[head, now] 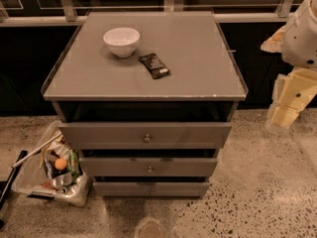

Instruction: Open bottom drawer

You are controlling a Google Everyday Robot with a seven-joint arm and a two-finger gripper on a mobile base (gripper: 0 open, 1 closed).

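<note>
The bottom drawer (151,188) is the lowest and slimmest of three grey fronts on a grey cabinet. It has a tiny metal knob (152,189) at its centre. A dark gap shows above its front. The mid drawer (148,166) and the top drawer (145,134) sit above it, each standing a little further out. My gripper (287,108), with pale yellow fingers under a white arm, hangs at the right edge of the view. It is well to the right of the cabinet, higher than the bottom drawer, and touches nothing.
A white bowl (121,41) and a dark snack packet (154,65) lie on the cabinet top (198,48). A clear bin of rubbish (49,172) stands on the floor against the cabinet's left side. Dark glass panels run behind. Speckled floor (257,192) spreads in front and to the right.
</note>
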